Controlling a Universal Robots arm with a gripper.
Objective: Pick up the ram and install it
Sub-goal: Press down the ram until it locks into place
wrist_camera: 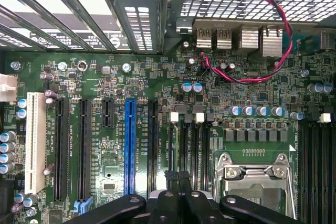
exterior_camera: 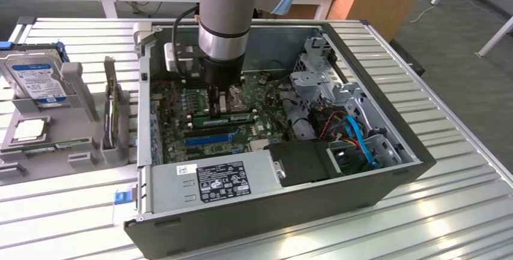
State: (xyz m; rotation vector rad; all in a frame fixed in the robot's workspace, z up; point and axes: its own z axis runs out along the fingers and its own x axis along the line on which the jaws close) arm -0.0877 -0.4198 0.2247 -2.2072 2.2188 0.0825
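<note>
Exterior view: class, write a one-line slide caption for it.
Robot arm reaches into an open computer case, its gripper shut over the ram lying along the motherboard, beside a rack holding a hard drive.

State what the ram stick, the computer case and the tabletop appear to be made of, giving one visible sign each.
Ram: green circuit board, matte, with a pale label. Computer case: probably sheet metal, grey with punched holes and folded edges. Tabletop: likely aluminium, with pale ribbed slats that reflect light.

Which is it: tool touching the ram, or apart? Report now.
Cannot tell. In the exterior view the tool ends at the top edge of the ram with no visible gap, but the angle leaves contact unproven.
</note>
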